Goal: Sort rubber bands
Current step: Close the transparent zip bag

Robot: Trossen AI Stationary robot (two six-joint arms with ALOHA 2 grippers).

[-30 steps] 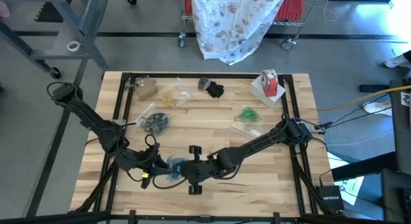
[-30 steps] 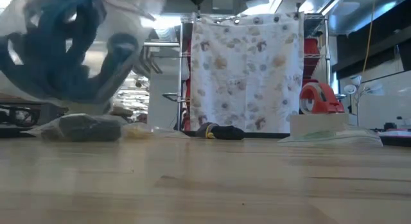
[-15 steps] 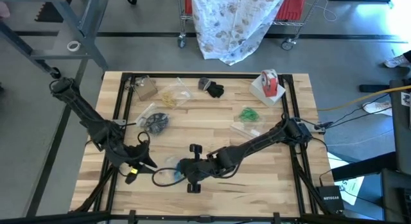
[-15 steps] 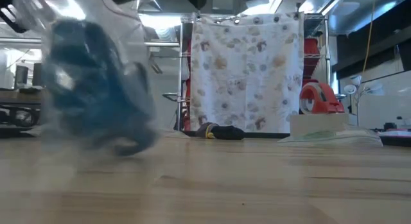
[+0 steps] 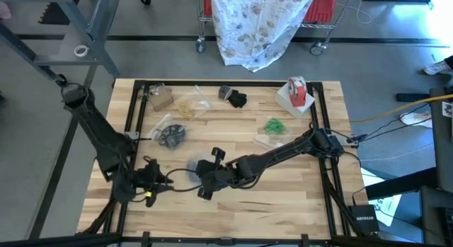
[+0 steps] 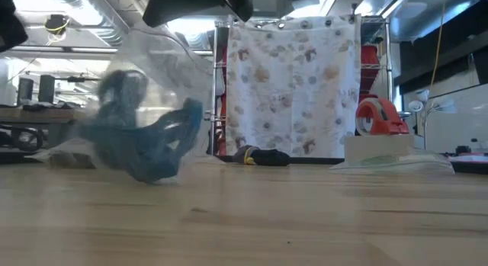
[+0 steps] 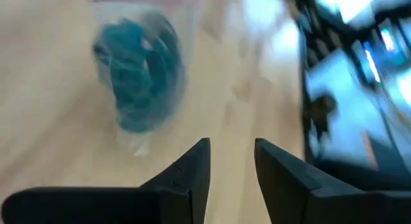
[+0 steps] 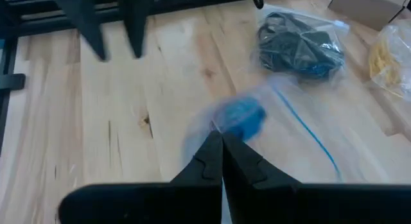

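Pulled back toward the near-left corner of the table (image 5: 233, 144) since a moment ago, that left gripper (image 5: 157, 180), fingers now parted and holding nothing, while the bag went the other way with the right arm. Pinched tight on the edge of the clear bag (image 8: 257, 115), the right gripper (image 5: 206, 177), lifting it so the teal rubber bands (image 6: 145, 144) slump to the bottom just ahead of its fingertips. Looks like a hand-off: left lets go, right keeps the bag shut side up so nothing spills, probably to carry it to its spot. Further out beyond the right gripper, another bag of black bands (image 5: 170, 134), then a bag of tan bands (image 5: 189, 105), a cardboard box (image 5: 160, 97), and a loose black clump (image 5: 233, 98). Off to the right gripper's far side, the green bands (image 5: 274, 126) and the tape roll (image 5: 297, 91). Nothing really blocking the path, just that black-band bag sitting close enough to snag.
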